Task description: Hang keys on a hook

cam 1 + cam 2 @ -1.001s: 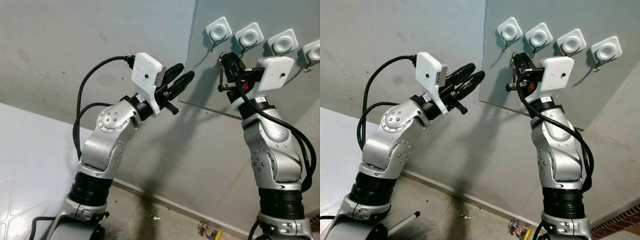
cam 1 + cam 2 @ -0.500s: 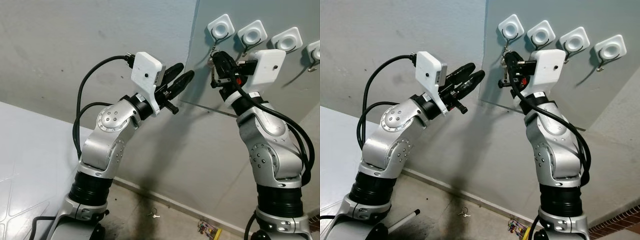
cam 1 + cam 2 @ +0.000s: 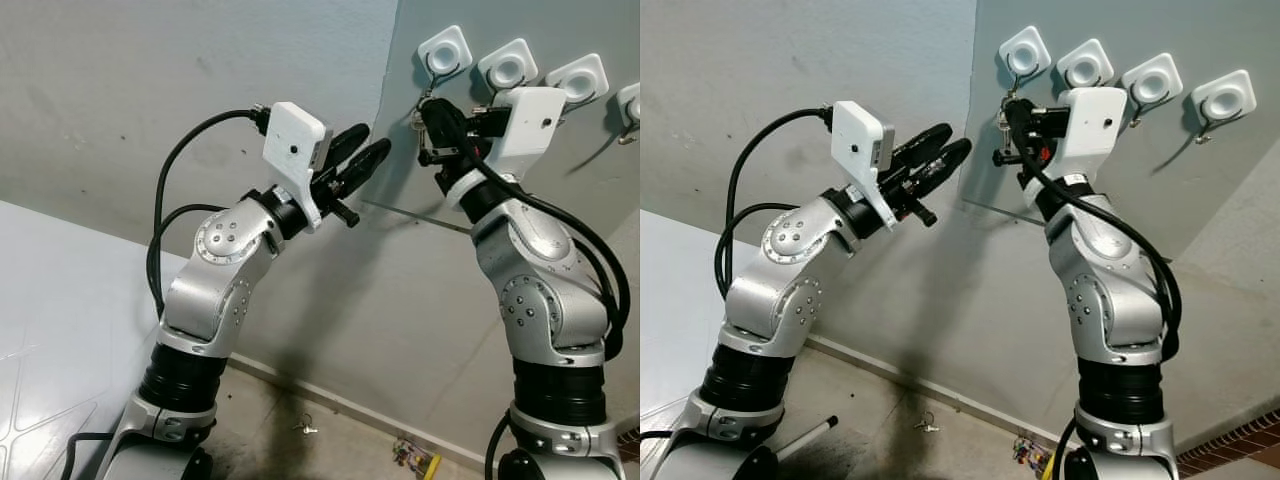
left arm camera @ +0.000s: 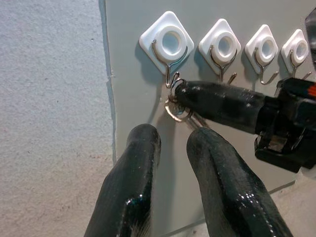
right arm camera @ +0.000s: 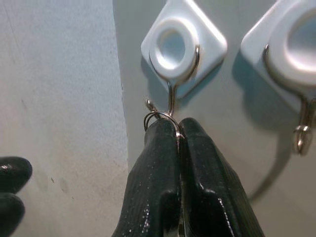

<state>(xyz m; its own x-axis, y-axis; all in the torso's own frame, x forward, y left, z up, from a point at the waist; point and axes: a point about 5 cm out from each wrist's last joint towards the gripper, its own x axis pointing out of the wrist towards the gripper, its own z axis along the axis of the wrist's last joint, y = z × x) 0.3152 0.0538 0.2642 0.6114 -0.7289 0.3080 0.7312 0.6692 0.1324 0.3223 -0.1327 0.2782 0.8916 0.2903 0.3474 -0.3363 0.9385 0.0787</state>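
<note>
Four white diamond-shaped hooks sit in a row on a grey wall board (image 3: 520,150). My right gripper (image 3: 428,110) is raised to the leftmost hook (image 3: 442,55) and is shut on the key ring (image 5: 157,117). The ring sits right at that hook's wire tip (image 5: 149,104), just under the white base (image 5: 182,47); whether it hangs over the tip is unclear. In the left wrist view the key ring (image 4: 177,109) shows below the same hook (image 4: 168,44). My left gripper (image 3: 368,148) is held up beside the board's left edge, open and empty.
Three more hooks (image 3: 508,68) run to the right, all bare. On the floor below lie a small bunch of keys (image 3: 305,427), a colourful packet (image 3: 418,457) and a pale stick (image 3: 805,442). A white surface (image 3: 60,300) lies at the left.
My right gripper has moved slightly left with the key ring, from near the leftmost hook to its tip. The left arm has held still.
</note>
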